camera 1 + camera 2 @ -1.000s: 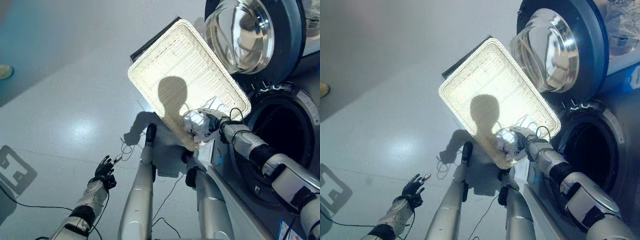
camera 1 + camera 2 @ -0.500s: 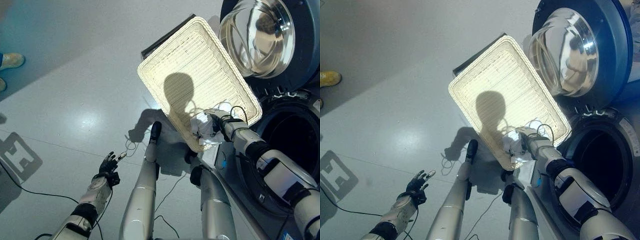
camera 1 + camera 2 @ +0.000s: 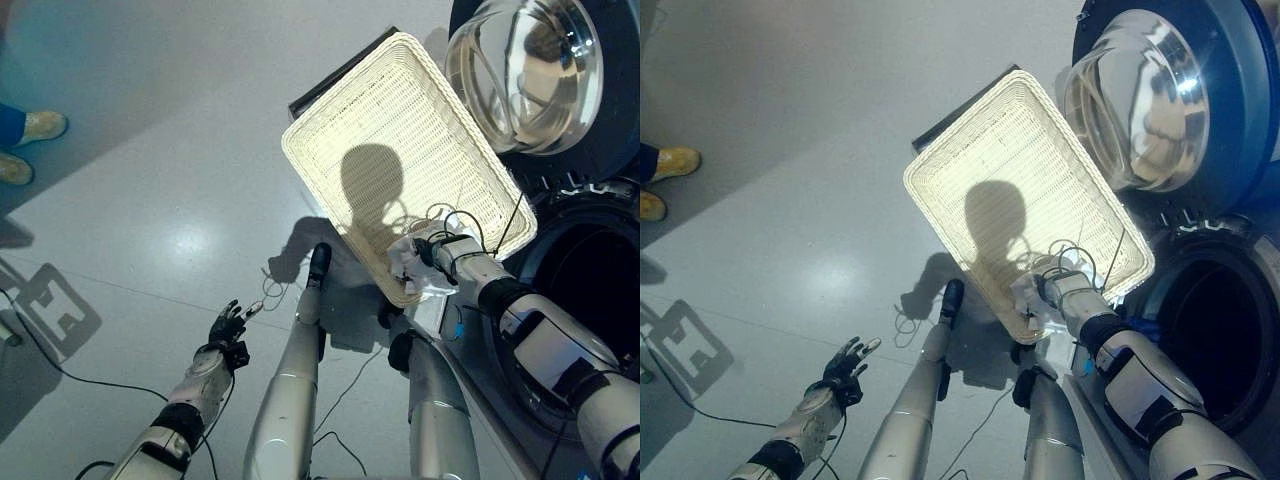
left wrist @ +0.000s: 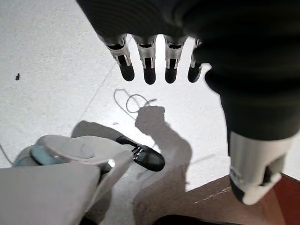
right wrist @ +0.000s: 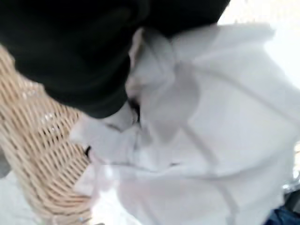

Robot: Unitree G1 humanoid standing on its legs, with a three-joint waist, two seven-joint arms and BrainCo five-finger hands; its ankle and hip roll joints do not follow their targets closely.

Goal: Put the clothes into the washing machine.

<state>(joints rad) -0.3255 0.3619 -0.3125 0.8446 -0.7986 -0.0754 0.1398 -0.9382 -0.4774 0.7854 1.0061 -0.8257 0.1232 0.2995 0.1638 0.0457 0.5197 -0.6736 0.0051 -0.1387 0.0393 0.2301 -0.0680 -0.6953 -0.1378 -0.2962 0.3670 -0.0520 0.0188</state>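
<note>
A bunched white garment (image 3: 408, 270) lies at the near corner of the pale wicker basket (image 3: 400, 120), spilling over its rim. My right hand (image 3: 432, 250) is buried in it, and the cloth gathers in tight folds against the hand (image 5: 154, 117) beside the basket wall (image 5: 33, 154). The washing machine's dark drum opening (image 3: 590, 290) is just right of the basket, its round glass door (image 3: 525, 60) swung wide. Low over the grey floor on the left, my left hand (image 3: 228, 328) hangs with straight fingers (image 4: 150, 65) and holds nothing.
A person's shoes (image 3: 30, 140) stand at the far left edge. A dark board (image 3: 325, 85) sticks out from under the basket's far side. A dark shadow with lighter gaps lies at the left, and a thin wire loop (image 3: 272, 290) near my left hand.
The camera has shifted, bringing more of the person's shoes into view. My right hand stays at the basket's near corner with the white garment drawn a little over the rim. The left hand has hardly moved.
</note>
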